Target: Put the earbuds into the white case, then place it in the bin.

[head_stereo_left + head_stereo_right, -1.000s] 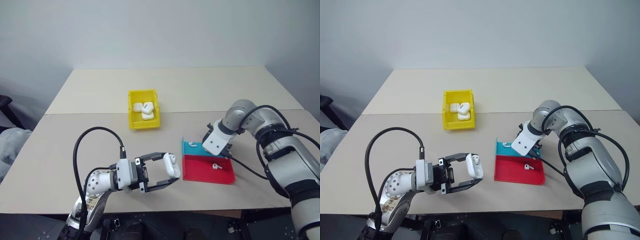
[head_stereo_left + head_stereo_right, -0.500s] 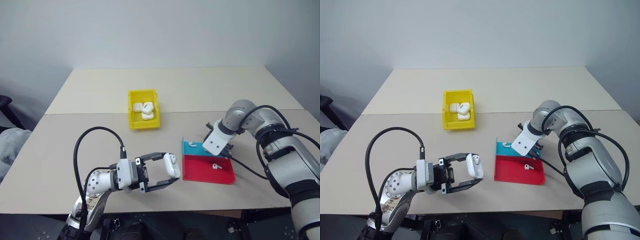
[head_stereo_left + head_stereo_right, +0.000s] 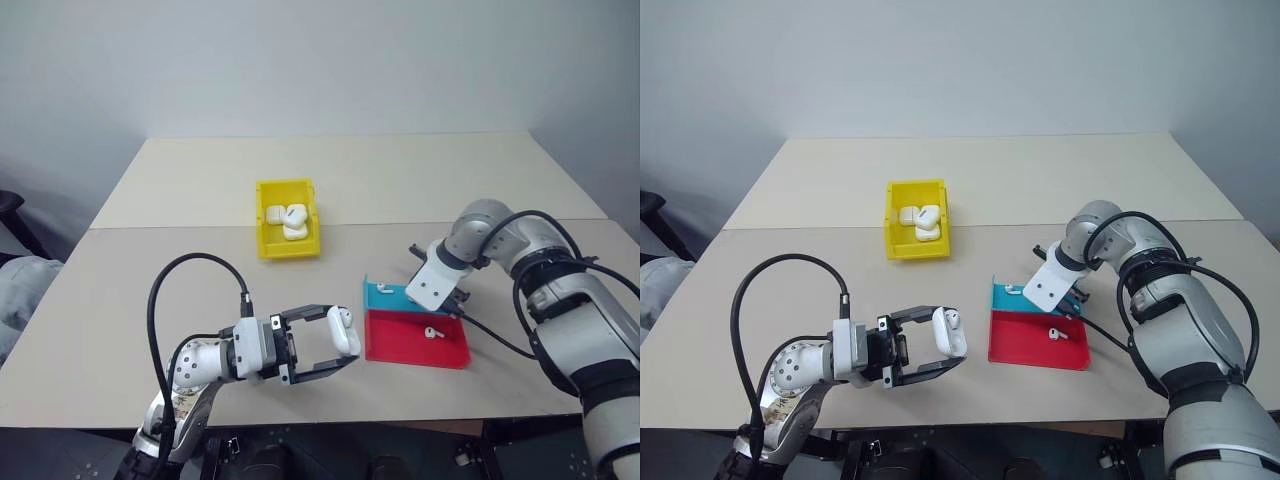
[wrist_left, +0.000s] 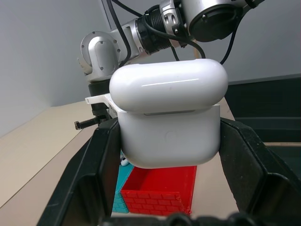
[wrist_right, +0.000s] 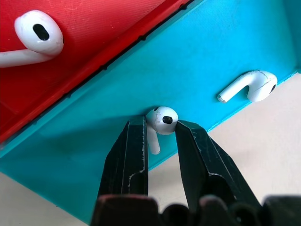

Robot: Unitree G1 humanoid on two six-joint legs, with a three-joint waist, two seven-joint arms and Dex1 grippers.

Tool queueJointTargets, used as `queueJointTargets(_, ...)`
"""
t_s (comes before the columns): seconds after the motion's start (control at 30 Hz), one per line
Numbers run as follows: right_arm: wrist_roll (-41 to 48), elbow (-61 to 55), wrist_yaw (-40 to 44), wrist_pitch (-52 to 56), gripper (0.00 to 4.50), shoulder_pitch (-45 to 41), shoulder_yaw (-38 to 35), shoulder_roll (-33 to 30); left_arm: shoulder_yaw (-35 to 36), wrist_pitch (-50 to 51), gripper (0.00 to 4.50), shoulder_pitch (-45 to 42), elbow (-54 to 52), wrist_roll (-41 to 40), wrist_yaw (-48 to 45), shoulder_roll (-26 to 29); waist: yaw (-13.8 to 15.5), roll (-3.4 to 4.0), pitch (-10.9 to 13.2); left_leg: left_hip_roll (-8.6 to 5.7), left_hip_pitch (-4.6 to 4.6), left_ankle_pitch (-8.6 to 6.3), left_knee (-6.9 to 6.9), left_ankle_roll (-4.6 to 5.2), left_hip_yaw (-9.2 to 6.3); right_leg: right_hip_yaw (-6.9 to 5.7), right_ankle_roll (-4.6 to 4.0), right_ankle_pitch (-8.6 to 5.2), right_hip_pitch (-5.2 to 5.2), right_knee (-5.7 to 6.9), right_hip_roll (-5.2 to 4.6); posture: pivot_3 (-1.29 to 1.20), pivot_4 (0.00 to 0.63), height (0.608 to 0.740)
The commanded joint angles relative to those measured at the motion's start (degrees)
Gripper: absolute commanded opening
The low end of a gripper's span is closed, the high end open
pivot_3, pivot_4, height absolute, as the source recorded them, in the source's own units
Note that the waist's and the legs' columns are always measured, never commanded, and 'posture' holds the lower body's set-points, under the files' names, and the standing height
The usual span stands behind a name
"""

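My left gripper [image 3: 340,350] holds the white case [image 3: 343,330] lid-up, ready for loading, while my right gripper [image 5: 160,134], narrowed around one earbud [image 5: 162,117] in the blue tray half [image 5: 225,42], pinches it; the bin [image 3: 288,231] waits at eleven o'clock.

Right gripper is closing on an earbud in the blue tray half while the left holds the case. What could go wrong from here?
1. The right gripper pinches the earbud only near its fingertips, at the blue tray edge; it may pop out.
2. The white case in the left gripper is still closed, so insertion may be blocked.
3. Another earbud lies close by and might get knocked.
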Motion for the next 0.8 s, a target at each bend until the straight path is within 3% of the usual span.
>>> queueJointTargets(0.03,8.28,-7.06,3.95,7.28,0.97,1.32,-5.4,-1.65,0.6,-1.35,2.81,-1.2,-0.98,-1.22,0.0,-0.22,0.08,0.0,0.0,0.0,-0.01,0.0,0.0,0.0,0.0,0.0,0.0,0.0,0.0,0.0,0.0,0.0,0.15,0.74)
queueJointTargets(0.27,31.57,-43.26,4.93,49.49,0.97,13.7,-23.34,-6.99,0.98,-0.01,2.81,-2.66,-1.87,-3.51,0.25,-1.03,0.5,0.0,0.0,0.02,-0.09,0.0,-0.01,0.01,0.0,0.0,-0.01,0.0,-0.03,-0.02,0.0,0.0,0.15,0.74)
queueJointTargets(0.47,54.69,-76.72,-11.69,88.5,0.97,27.06,-42.65,-7.0,0.29,1.19,2.81,-6.16,-0.57,-5.1,-0.23,-2.21,1.47,-0.01,0.0,0.04,-0.22,-0.03,0.06,0.05,-0.09,-0.15,-0.01,0.01,0.0,-0.05,-0.02,0.0,0.15,0.74)
queueJointTargets(0.63,81.35,-88.18,-26.73,101.26,0.97,33.44,-57.76,0.86,-0.24,3.81,2.81,-8.54,-0.37,-6.24,0.49,-3.31,1.35,-0.03,-0.01,0.03,-0.21,-0.03,0.03,0.05,-0.11,-0.19,-0.03,0.02,0.04,-0.05,-0.01,0.0,0.15,0.74)
queueJointTargets(0.8,100.32,-92.12,-36.83,102.47,0.97,40.11,-62.59,1.8,-0.47,4.54,2.81,-9.99,0.37,-6.05,0.83,-4.84,1.64,-0.04,0.0,0.02,-0.25,-0.05,0.04,0.08,-0.12,-0.22,-0.02,0.02,0.05,-0.09,-0.01,0.0,0.15,0.74)
